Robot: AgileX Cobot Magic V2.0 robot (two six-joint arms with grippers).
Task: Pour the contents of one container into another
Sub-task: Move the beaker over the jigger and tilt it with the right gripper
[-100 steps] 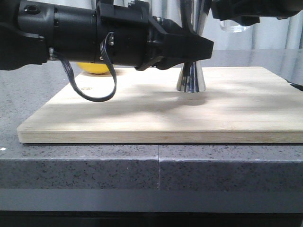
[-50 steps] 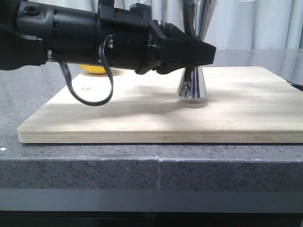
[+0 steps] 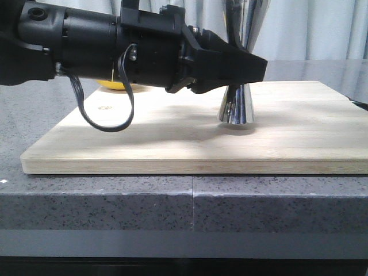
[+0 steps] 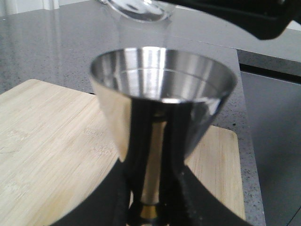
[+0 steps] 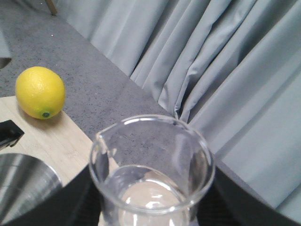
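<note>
— What have you got on the left side?

— My left gripper [image 3: 244, 64] is clamped around the narrow waist of the jigger [image 3: 235, 106], which hangs just above the wooden board [image 3: 190, 144]. In the front view the arm's black body crosses most of the picture and hides the jigger's middle; only the lower cone and a strip of the upper cone show. In the left wrist view I see the open steel cup [image 4: 162, 101] straight on, fingers [image 4: 108, 197] dark on either side of the stem.

— And the beaker?

— It is out of the front view. In the right wrist view the beaker [image 5: 151, 174] fills the lower part, roughly upright, lip toward the jigger's rim [image 5: 26, 181], with clear liquid in its bottom. My right gripper's fingers [image 5: 75, 197] show dark on both sides of the glass, closed on it. The left wrist view catches its glass base [image 4: 136, 8] above and just beyond the jigger's mouth.

— Anything else around?

— A lemon [image 5: 40, 92] at the board's far edge, mostly hidden behind the left arm in the front view, and grey curtains [image 5: 211, 61] behind the speckled counter [image 3: 190, 204].
</note>
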